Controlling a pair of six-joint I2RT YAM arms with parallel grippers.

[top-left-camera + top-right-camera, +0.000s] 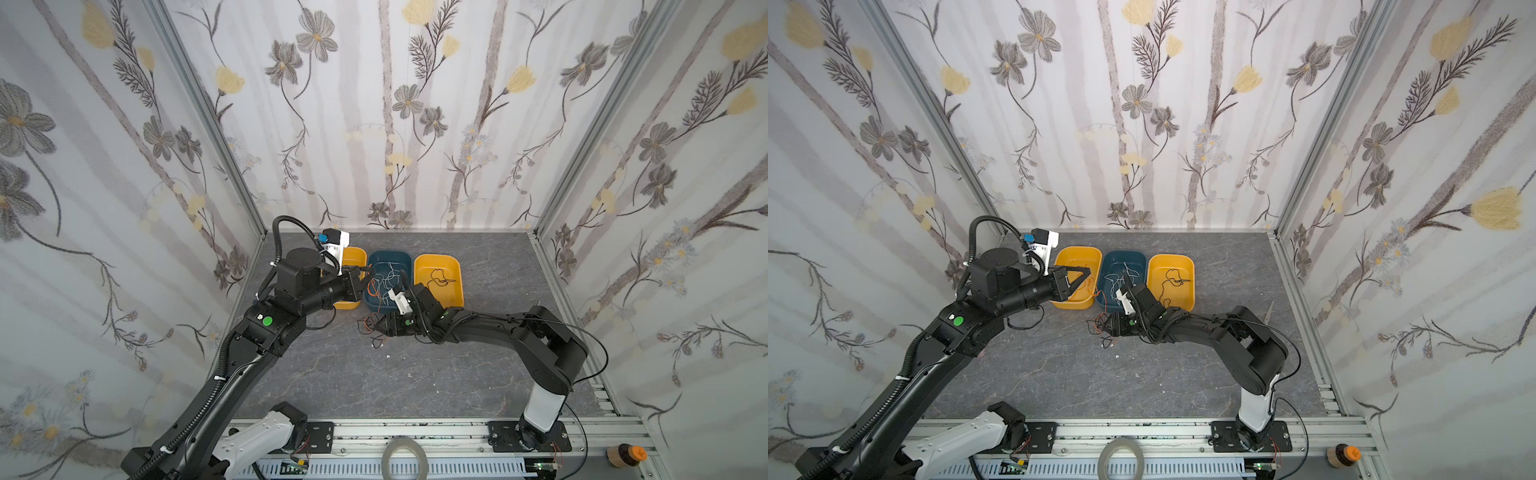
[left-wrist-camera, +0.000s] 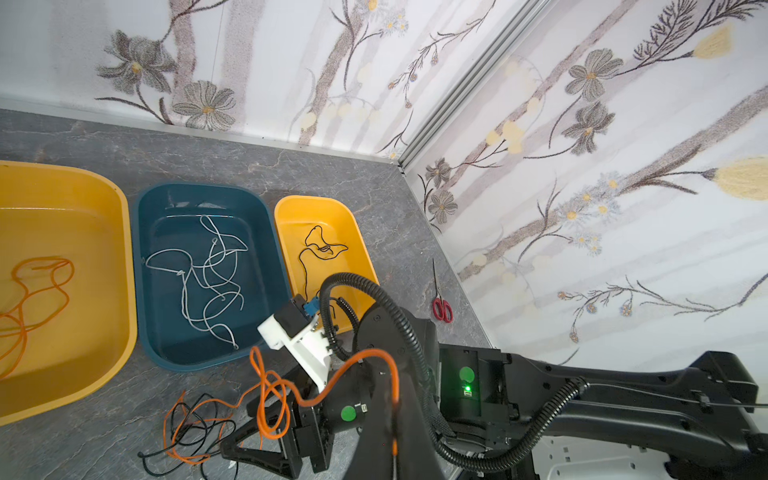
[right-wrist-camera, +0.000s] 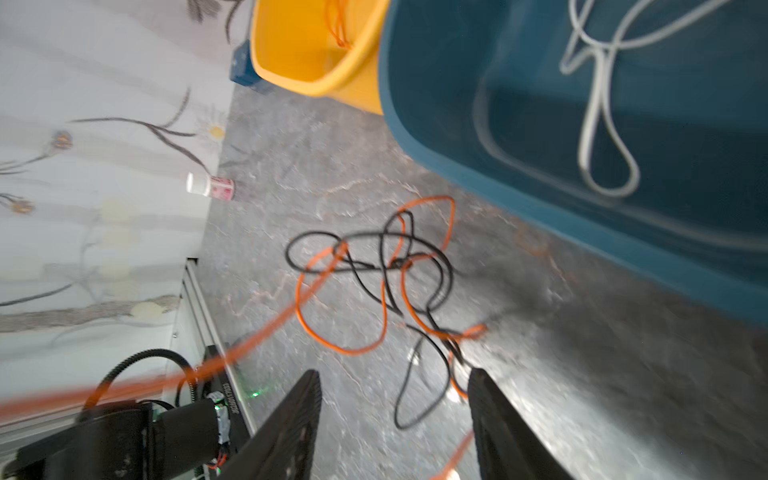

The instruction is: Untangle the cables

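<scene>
A tangle of orange and black cables (image 1: 372, 329) (image 1: 1100, 329) (image 2: 195, 428) (image 3: 386, 274) lies on the grey table in front of the blue tray. My right gripper (image 3: 395, 374) (image 1: 376, 325) (image 2: 243, 430) hovers just over it, open, with nothing between its fingers. My left gripper (image 2: 394, 399) (image 1: 369, 273) (image 1: 1088, 272) is shut on an orange cable (image 2: 324, 395), raised near the left yellow tray's inner rim. That cable hangs slack down into the tangle and shows blurred in the right wrist view. White cables (image 2: 208, 270) lie in the blue tray.
Three trays stand in a row at the back: a yellow tray (image 2: 124, 332) holding orange cable, the blue tray (image 2: 266, 249), and a yellow tray (image 2: 353, 232) holding a black cable. Scissors (image 2: 441, 307) lie by the right wall. A tape roll (image 1: 405, 457) sits on the front rail.
</scene>
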